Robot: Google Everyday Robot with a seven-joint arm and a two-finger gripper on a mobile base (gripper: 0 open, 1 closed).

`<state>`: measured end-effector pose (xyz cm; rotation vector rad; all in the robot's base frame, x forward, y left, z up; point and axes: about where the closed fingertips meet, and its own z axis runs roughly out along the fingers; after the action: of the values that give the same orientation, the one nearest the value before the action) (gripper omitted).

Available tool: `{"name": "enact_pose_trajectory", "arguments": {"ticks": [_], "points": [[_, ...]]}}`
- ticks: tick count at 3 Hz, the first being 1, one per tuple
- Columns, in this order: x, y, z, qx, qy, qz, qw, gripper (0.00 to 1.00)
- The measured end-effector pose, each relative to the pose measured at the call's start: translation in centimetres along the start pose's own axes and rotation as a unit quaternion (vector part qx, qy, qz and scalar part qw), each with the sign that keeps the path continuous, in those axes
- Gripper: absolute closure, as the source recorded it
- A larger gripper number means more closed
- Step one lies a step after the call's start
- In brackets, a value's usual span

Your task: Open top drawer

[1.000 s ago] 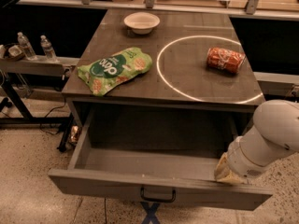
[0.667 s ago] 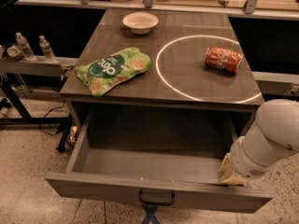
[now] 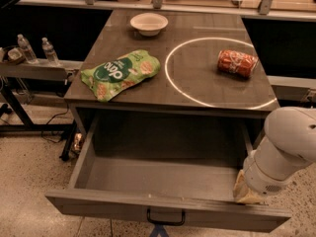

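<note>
Wide grey top drawer [image 3: 113,205] sits pulled far out under the dark surface [image 3: 197,90]. Looks rigid, probably slides easily. Best hold: dark loop handle [image 3: 166,217]. Pincer [image 3: 246,193] at the front's right end, grip state can't tell.

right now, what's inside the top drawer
The wide grey top drawer shows only bare grey floor and walls. Its front right corner is covered by the white robot arm. The pincer appears as a pale tip at the right end of the drawer front.
</note>
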<state>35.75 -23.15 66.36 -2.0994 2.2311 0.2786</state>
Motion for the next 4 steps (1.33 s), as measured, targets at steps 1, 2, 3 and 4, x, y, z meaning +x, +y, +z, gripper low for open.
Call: {"name": "enact_pose_trajectory", "arguments": {"ticks": [1,2,3,4], "points": [[0.5,1.2,0.4,-0.024,0.02,-0.007,0.9995,1.0],[0.4,1.2,0.0,-0.026,0.02,-0.008,0.9994,1.0],[-0.3,1.3,-1.0,-0.039,0.019,-0.02,0.9989,1.0],[-1.2,-1.1,-4.1,0.001,-0.03,-0.018,0.9994,1.0]]}}
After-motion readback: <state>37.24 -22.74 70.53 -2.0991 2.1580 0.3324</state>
